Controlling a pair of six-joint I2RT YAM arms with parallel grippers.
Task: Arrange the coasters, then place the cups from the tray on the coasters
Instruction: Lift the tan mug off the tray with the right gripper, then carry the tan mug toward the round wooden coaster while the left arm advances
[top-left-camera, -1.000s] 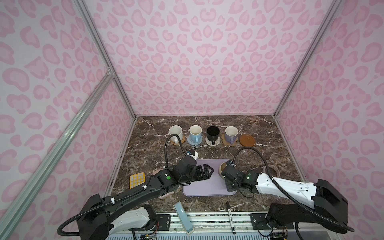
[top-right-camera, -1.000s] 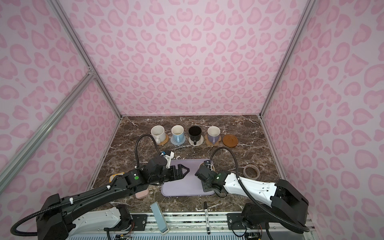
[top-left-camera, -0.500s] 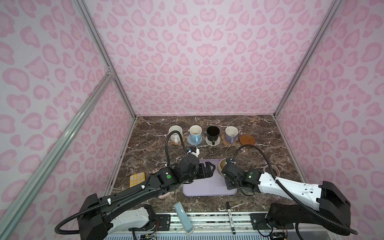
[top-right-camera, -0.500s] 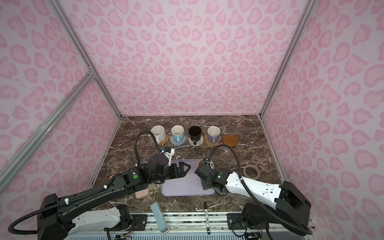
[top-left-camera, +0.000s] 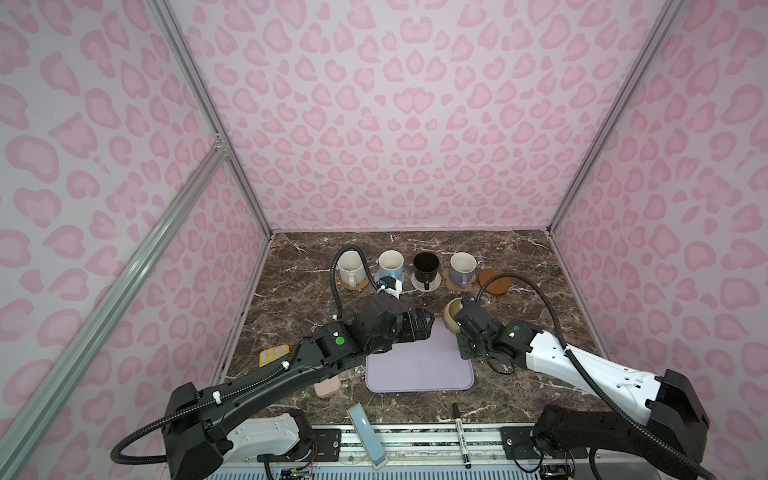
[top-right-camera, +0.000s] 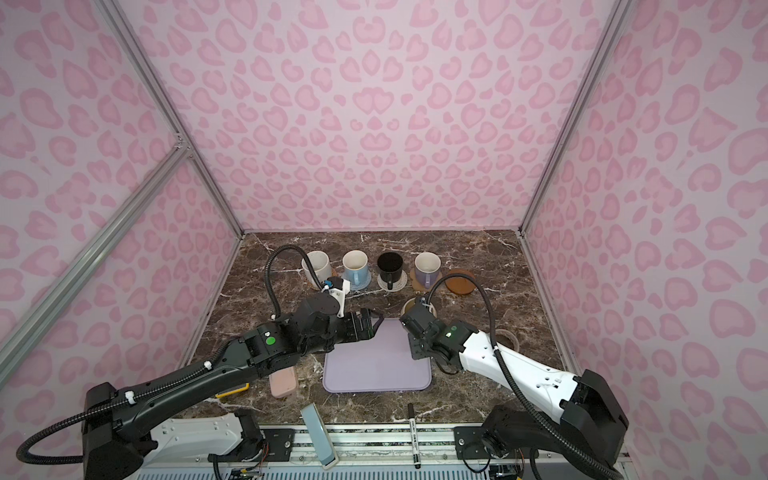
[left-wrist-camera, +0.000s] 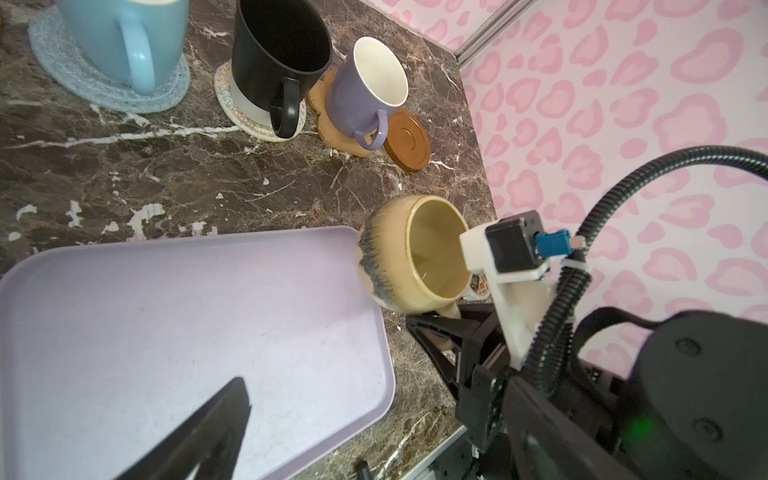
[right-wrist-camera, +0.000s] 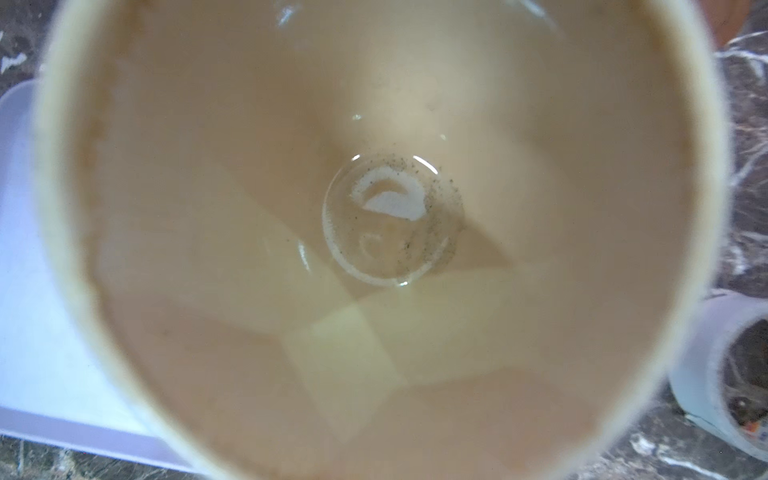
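R jaws clamped on handle of yellow cup (left-wrist-camera: 395, 257), bowl tilted just ahead, free for set-down; likely bound for bare brown coaster (left-wrist-camera: 407, 141) beyond; L jaws wide open, empty, tray (left-wrist-camera: 166, 311) beneath.

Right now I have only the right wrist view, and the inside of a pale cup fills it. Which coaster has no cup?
Observer: The brown rimmed coaster, last on the right of the row.
Operator: Where is it from my cup?
Observer: Farther back and to the right of the pale yellow cup in the right hand.
Operator: Is the left hand near?
Observer: The left hand is open and empty, above the lavender tray's far edge.
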